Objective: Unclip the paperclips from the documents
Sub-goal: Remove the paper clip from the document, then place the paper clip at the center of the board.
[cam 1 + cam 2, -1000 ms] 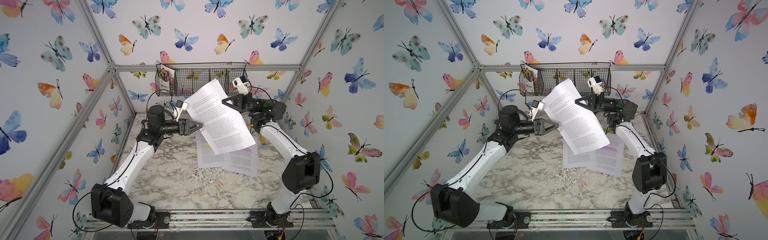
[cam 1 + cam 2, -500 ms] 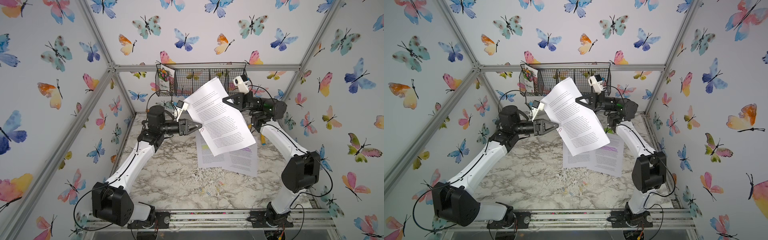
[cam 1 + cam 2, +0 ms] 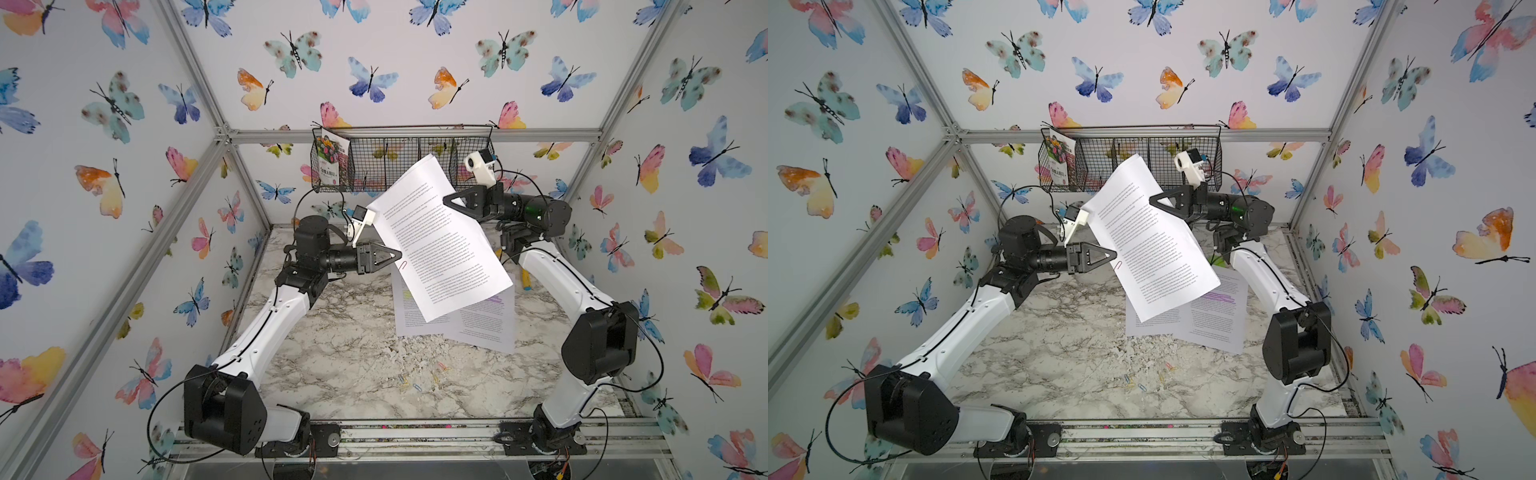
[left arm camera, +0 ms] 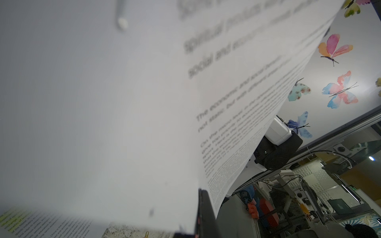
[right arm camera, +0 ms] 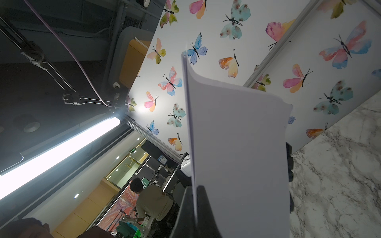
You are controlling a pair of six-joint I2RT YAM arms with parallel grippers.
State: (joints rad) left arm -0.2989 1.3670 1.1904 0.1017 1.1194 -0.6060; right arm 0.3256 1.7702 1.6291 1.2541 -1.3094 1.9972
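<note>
The document (image 3: 440, 245) is matt white paper, the basket (image 3: 399, 166) black wire mesh, the tabletop (image 3: 332, 353) smooth marble-look.

The held sheet (image 4: 237, 86) carries dense black print. In the left wrist view a few blurred words can be made out, among them "social and", "The economic and" and "On the macro level". The yellow-marked sheet (image 4: 31, 224) on the worktop (image 4: 123, 231) shows "sports industry". In both top views the print on the sheets and on the flower packet (image 3: 331, 160) is too small to read.

Bright, even top views; left wrist's near sheet (image 4: 103, 103) blurs, right wrist's strip light (image 5: 61, 148) glares
</note>
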